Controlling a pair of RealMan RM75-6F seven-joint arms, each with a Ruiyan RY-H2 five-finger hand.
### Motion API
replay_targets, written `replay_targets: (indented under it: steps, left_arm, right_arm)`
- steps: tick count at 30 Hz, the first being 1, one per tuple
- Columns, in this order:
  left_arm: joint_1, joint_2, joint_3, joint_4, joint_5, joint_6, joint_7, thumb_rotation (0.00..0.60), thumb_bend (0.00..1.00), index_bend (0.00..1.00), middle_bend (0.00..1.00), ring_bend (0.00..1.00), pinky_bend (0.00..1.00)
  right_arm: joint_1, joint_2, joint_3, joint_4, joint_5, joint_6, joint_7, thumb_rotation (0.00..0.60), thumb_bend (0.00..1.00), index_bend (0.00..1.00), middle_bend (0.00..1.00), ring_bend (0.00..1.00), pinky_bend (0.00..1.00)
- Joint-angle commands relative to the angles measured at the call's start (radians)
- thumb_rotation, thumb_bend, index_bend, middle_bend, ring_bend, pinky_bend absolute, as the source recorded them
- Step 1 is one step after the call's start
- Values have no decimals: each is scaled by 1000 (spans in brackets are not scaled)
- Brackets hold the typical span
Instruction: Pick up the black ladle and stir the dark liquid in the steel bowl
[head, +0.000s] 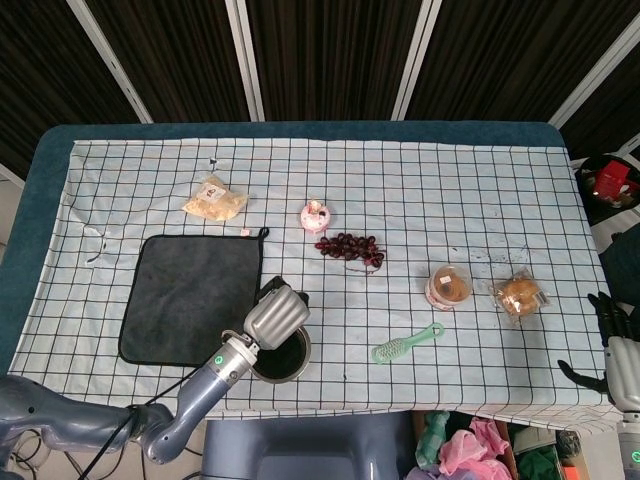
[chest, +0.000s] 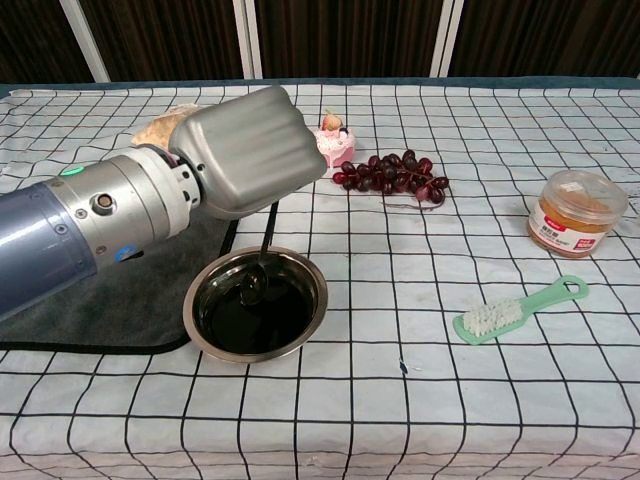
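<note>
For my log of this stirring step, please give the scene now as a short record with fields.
left hand: above the steel bowl, holds the black ladle
black ladle: handle near upright, scoop dipped in the dark liquid
steel bowl: on the checked cloth, beside the grey towel
right hand: at the table's right edge, holds nothing
nearby: green brush, grapes

With the steel bowl (chest: 255, 305) as landmark: the ladle (chest: 262, 256) stands in its liquid, the left hand (chest: 245, 150) above it. The cloth mat (chest: 120, 300) lies touching its left. Behind sit the grapes (chest: 392, 176) and small cake (chest: 331, 142); to the right, the brush (chest: 518, 309), then the jar (chest: 576, 213) farther back.
</note>
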Motion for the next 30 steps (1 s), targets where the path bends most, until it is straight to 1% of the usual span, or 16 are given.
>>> replay_targets:
  steps: [1, 4, 12, 14, 15, 17, 19, 21, 23, 25, 26, 27, 28, 29, 30]
  left_arm:
    - [-6, 0, -13, -2, 4, 1, -4, 600, 509, 680, 899, 846, 841]
    - [-2, 5, -13, -8, 15, 7, -17, 600, 509, 681, 899, 847, 841]
    - [-2, 1, -20, 4, 0, -4, -27, 600, 506, 665, 893, 847, 841]
    - [-3, -1, -21, 6, -2, -8, -30, 600, 488, 615, 883, 843, 841]
    - [-3, -1, -21, 6, -4, -9, -31, 600, 456, 561, 876, 839, 841]
    - [-3, -2, -22, 4, -10, -11, -31, 600, 365, 455, 860, 826, 840]
    - [-2, 0, -23, -2, -15, -11, -31, 600, 251, 345, 829, 808, 838]
    - [0, 2, -24, -9, -20, -7, -28, 600, 190, 299, 794, 785, 836]
    - [2, 5, -26, -17, -23, -2, -26, 600, 155, 287, 740, 736, 830]
    - [12, 21, -32, -45, -36, 16, -23, 600, 119, 262, 644, 642, 803]
    - [22, 37, -34, -74, -43, 36, -16, 600, 108, 247, 610, 605, 790]
    - [29, 52, -33, -100, -47, 49, -10, 600, 96, 225, 562, 547, 764]
    - [37, 66, -32, -127, -49, 63, -9, 600, 89, 206, 515, 488, 717]
    - [47, 82, -32, -154, -47, 80, -13, 600, 88, 198, 484, 450, 671]
    - [54, 94, -32, -172, -43, 93, -18, 600, 87, 192, 435, 397, 580]
  right_arm:
    - [1, -1, 0, 1, 1, -1, -1, 600, 114, 26, 8, 61, 217]
    - [2, -3, 1, 3, 5, -5, -3, 600, 114, 26, 8, 61, 217]
    - [3, -5, 1, 4, 6, -6, -7, 600, 114, 26, 8, 61, 217]
    - [3, -5, 1, 4, 7, -5, -7, 600, 114, 26, 8, 61, 217]
    - [3, -5, 2, 4, 7, -5, -7, 600, 114, 26, 8, 61, 217]
    - [3, -5, 2, 4, 8, -5, -7, 600, 113, 26, 8, 61, 217]
    - [3, -5, 2, 4, 8, -5, -6, 600, 112, 26, 8, 61, 217]
    - [3, -5, 2, 4, 8, -5, -6, 600, 113, 26, 8, 61, 217]
    - [3, -4, 3, 4, 8, -5, -5, 600, 113, 26, 8, 61, 217]
    - [2, -3, 3, 4, 8, -4, -3, 600, 114, 26, 8, 61, 217]
    - [2, -3, 3, 4, 8, -3, -2, 600, 114, 26, 8, 61, 217]
    - [2, -3, 3, 4, 8, -3, -2, 600, 114, 26, 8, 61, 217]
    - [2, -2, 3, 4, 8, -3, -2, 600, 114, 26, 8, 61, 217]
    - [2, -2, 3, 4, 8, -3, -2, 600, 113, 26, 8, 61, 217]
    - [1, -2, 3, 3, 8, -3, -2, 600, 114, 26, 8, 61, 217]
